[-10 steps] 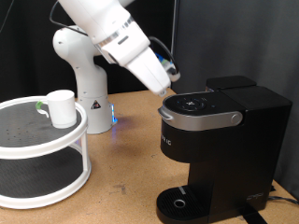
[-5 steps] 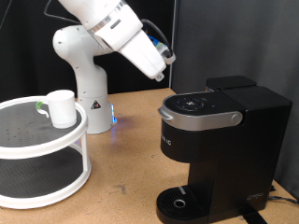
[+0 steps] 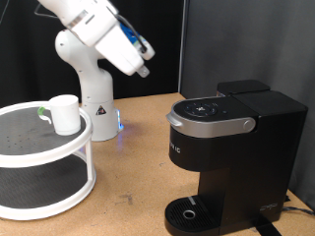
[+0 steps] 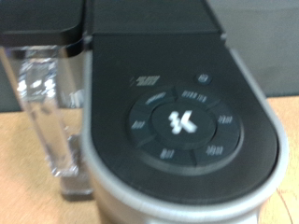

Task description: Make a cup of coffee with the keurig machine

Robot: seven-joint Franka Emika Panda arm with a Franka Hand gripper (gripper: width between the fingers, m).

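In the exterior view I see the arm raised near the back left of the surface (image 3: 138, 167), with the pincer (image 3: 144, 69) up in the air, well apart from both task things. Its fingers are too small and blurred here for me to tell whether they are parted or closed, and I see nothing between them.

The cup (image 3: 64, 113) stands upright on the top tier of a round white two-level rack (image 3: 44, 152) at the surface's left edge, near the rack's right rim. I judge it light, stiff and breakable, with a smooth glazed wall that could slip. The handle shows on the cup's left side, but I would take it across the rim or around the body, squarely, so it does not tip on the rack.

The keurig (image 3: 231, 157) sits at the surface's right edge with its lid down, and its drip tray (image 3: 189, 213) at the base holds no cup. I judge it heavy and rigid. It will stay put when pressed, and the place to take hold is the grey lid handle (image 3: 212, 123) along the front of the head.

In the wrist view I look down on the lid's round button panel (image 4: 182, 121), with the clear water tank (image 4: 42, 103) beside it. The pincer's fingers do not show here.
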